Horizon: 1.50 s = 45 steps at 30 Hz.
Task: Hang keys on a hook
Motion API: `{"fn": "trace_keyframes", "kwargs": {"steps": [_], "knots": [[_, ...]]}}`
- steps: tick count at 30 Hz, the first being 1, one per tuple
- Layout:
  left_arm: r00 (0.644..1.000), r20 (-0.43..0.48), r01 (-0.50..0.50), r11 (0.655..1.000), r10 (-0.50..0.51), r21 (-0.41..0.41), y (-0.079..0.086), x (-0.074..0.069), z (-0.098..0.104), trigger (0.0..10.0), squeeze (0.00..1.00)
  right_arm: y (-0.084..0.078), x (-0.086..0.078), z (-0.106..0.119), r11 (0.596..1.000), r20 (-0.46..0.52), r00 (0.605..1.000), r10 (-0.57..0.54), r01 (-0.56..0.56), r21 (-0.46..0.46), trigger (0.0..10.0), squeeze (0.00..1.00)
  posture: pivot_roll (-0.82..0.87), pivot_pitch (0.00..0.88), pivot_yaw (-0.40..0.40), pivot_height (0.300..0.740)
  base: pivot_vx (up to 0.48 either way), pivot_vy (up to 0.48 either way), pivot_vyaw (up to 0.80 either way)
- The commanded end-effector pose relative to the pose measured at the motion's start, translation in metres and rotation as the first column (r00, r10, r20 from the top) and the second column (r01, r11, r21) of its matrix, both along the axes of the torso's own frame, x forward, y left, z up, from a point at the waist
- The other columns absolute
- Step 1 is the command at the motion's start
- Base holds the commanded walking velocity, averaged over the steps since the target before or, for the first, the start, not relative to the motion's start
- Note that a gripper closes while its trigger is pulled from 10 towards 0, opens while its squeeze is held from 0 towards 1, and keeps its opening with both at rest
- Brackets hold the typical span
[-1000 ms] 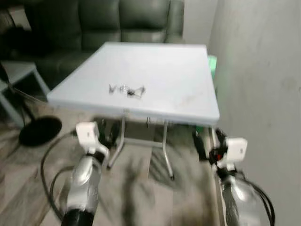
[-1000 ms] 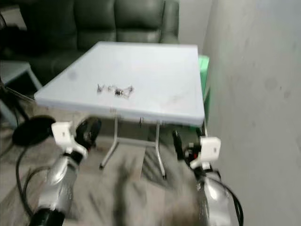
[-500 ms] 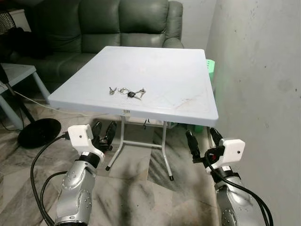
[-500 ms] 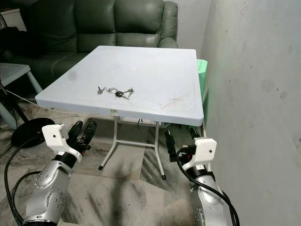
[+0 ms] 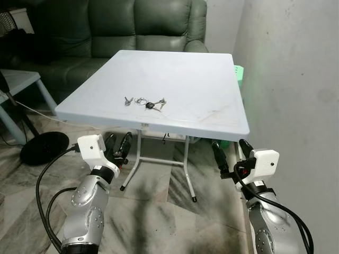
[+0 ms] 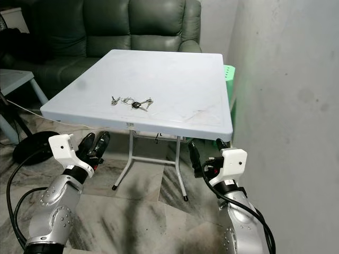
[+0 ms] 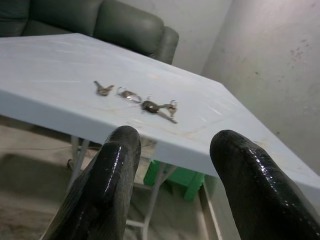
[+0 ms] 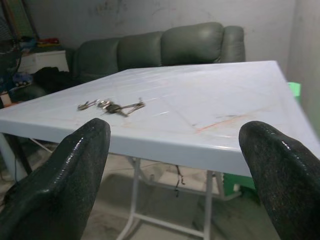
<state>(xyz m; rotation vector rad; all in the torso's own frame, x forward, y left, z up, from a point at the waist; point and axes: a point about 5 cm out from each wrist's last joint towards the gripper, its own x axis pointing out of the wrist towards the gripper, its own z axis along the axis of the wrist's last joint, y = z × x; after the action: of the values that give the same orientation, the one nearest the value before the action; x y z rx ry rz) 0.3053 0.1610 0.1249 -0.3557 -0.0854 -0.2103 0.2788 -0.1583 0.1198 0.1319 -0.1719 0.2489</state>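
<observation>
Keys [image 5: 144, 102] lying flat on white folding tabletop [image 5: 201, 84], near front edge, roughly 7 o'clock from tabletop centre; a loose spread of key, rings, dark fob, more keys.

Left hand [image 5: 119, 146] raised, just off front edge, about 7 o'clock from keys; fingers [image 7: 107, 185] apart, released, empty. Right hand [image 5: 229, 155] raised, just off front right corner, about 4 o'clock from keys; fingers [image 8: 75, 165] spread wide, released, empty. Both hands above tabletop height and pointing toward the edge.

Green stool [image 5: 239, 74] tucked at tabletop's right side by wall [image 5: 296, 79]. Sofa [image 5: 132, 26] behind at 12 o'clock. Fan base [image 5: 45, 147] and cable on floor at 9 o'clock.

No hook made out anywhere.

Judged stage: approach, grasp not begun.

Risks, judged:
- Lowering hands on the way in could knock the tabletop edge; folding legs look light, so keys may get jolted.
- Flat, thin metal on a smooth top; likely to slide or skate off the front edge under a shallow pinch.
- Grabbing one end only may leave the rest dangling and swinging.
- Right arm close to wall; little room to swing.
- Floor cable near left side; snag hazard if stepping.
</observation>
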Motion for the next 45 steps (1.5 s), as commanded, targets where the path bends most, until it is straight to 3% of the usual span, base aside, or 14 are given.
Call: {"fn": "trace_keyframes", "kwargs": {"steps": [1,27,34,45], "knots": [[1.0,0.018,-0.007,1.0,0.007,0.008,0.0047,0.0025,0.007,10.0,0.0,0.003,0.0016,0.007,1.0,0.02,1.0,0.007,-0.007,0.008,10.0,0.0,0.11,0.0,0.032,0.74,0.0,0.458,0.0],[0.999,0.032,-0.001,1.0,0.001,-0.005,0.0027,0.0076,0.012,10.0,0.0,-0.0023,0.0036,0.0129,1.0,0.029,1.0,0.009,-0.009,-0.012,10.0,0.0,0.1,0.0,0.026,0.74,0.0,0.455,0.0],[0.999,0.007,-0.036,0.998,0.036,-0.045,0.0039,0.0082,0.0105,10.0,0.0,-0.0023,0.003,0.0121,1.0,0.023,1.0,0.02,-0.02,-0.014,10.0,0.0,0.1,0.0,0.021,0.74,0.0,0.0,0.0],[0.999,-0.009,-0.05,0.999,0.05,-0.021,0.0018,0.0089,0.0082,10.0,0.0,-0.0054,0.0019,0.0126,1.0,0.019,1.0,0.019,-0.019,-0.022,10.0,0.0,0.09,0.0,0.021,0.74,0.0,0.0,0.0]]}}
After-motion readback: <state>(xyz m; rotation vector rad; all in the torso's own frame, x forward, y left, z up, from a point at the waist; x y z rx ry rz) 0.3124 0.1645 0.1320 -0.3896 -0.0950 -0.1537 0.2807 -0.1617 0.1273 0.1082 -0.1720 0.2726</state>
